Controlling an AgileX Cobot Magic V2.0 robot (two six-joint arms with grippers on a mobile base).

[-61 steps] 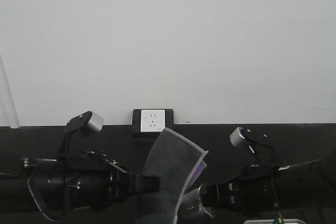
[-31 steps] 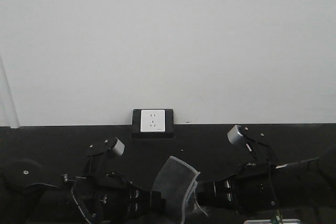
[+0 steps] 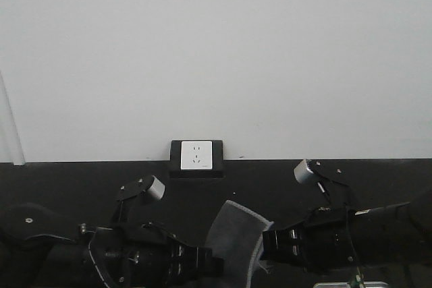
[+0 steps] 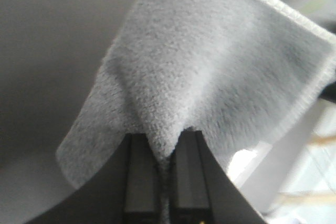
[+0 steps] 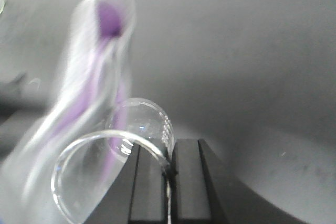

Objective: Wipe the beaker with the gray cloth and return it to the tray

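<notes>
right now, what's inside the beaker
The beaker, pinched at its rim by the right gripper, looks empty. The blurred gray cloth with a purple side shows behind it, partly through the glass. Whether a cloth corner reaches inside cannot be told.

I see a plain white wall (image 3: pixel 216 52) above a black lower band (image 3: pixel 67 173), with a white socket (image 3: pixel 196 155) set in a black frame (image 3: pixel 175 161).

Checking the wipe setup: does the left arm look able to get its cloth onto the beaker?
Probably yes: the cloth in the left fingers sits right beside the beaker the right fingers hold, nothing visibly between.
</notes>
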